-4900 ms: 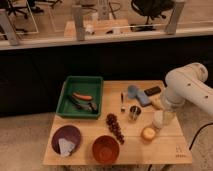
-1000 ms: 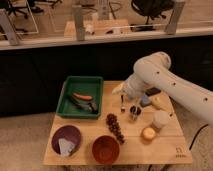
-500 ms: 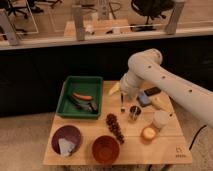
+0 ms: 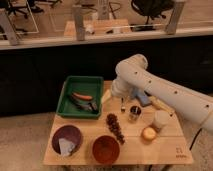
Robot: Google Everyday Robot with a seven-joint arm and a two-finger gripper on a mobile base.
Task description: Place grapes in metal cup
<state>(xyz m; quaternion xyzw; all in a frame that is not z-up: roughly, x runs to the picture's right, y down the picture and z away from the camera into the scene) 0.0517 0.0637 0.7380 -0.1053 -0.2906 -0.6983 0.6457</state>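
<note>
The grapes (image 4: 115, 128), a long bunch of dark purple-red berries, lie on the wooden table (image 4: 165, 150) between the green tray and the metal cup. The metal cup (image 4: 134, 112), small and silver with a dark inside, stands upright just right of the grapes' far end. My white arm reaches in from the right. My gripper (image 4: 122, 104) points down over the table, just left of the cup and a little beyond the grapes. It holds nothing that I can see.
A green tray (image 4: 67, 102) at the left holds an orange carrot-like item (image 4: 82, 96) and a dark object. A purple bowl (image 4: 66, 139) and a red-brown bowl (image 4: 105, 148) stand at the front. A white container (image 4: 161, 120) and an orange item (image 4: 148, 133) stand right of the cup.
My arm has swung from the table's right side leftward over its middle. The gripper now hangs by the metal cup and the grapes. The objects have not moved.
</note>
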